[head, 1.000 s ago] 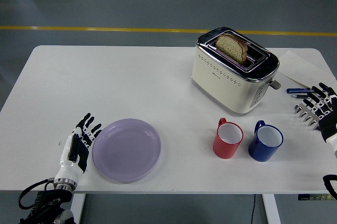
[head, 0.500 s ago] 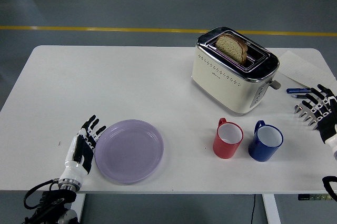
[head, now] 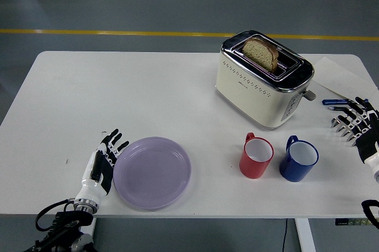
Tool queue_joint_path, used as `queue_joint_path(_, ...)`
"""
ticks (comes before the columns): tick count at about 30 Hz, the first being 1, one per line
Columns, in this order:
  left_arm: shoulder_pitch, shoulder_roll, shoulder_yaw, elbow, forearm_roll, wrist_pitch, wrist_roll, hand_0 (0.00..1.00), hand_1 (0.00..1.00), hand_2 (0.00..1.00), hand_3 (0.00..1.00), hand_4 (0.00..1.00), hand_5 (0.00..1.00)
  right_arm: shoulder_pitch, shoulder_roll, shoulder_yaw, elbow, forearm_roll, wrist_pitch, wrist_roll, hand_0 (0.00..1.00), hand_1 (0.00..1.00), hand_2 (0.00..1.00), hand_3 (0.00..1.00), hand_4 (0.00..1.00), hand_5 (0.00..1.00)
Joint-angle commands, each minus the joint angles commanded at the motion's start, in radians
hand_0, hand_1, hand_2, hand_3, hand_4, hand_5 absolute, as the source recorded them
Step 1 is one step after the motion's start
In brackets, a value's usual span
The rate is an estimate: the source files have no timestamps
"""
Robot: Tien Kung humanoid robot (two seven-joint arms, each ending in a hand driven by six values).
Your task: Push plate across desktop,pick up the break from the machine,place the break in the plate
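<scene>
A lilac plate (head: 152,172) lies near the table's front edge, left of centre. My left hand (head: 106,157) rests flat against the plate's left rim, fingers spread and holding nothing. A cream and chrome toaster (head: 264,78) stands at the back right with a slice of brown bread (head: 262,52) sticking up from its slot. My right hand (head: 356,123) hovers at the table's right edge with its fingers spread, well apart from the toaster.
A red mug (head: 256,155) and a blue mug (head: 298,159) stand side by side in front of the toaster. A sheet of paper (head: 335,76) and blue pens (head: 335,102) lie at the right edge near my right hand.
My left hand has slid to the right with the plate moving ahead of it toward the red mug. My right hand has drifted slightly to the left.
</scene>
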Motion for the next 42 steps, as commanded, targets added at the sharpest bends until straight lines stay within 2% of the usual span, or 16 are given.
queue_joint_path(10,-0.04,-0.01,0.04,0.021,-0.013,-0.01,0.004,0.803,0.836,0.94,0.931,0.495,0.998,0.007,0.001,0.0,0.0,0.0,0.0,0.0,0.693,0.669,0.663,0.645,0.5,0.513)
queue_joint_path(25,-0.074,-0.017,0.09,0.04,-0.041,-0.035,0.015,0.8,0.834,0.937,0.927,0.496,0.998,0.01,0.002,0.001,0.0,0.0,0.0,0.0,0.694,0.67,0.664,0.644,0.501,0.509)
queue_joint_path(42,-0.123,-0.055,0.116,0.099,-0.052,-0.044,0.016,0.801,0.831,0.936,0.925,0.492,0.998,0.011,0.005,0.003,0.0,0.0,0.0,0.001,0.695,0.67,0.664,0.646,0.509,0.513)
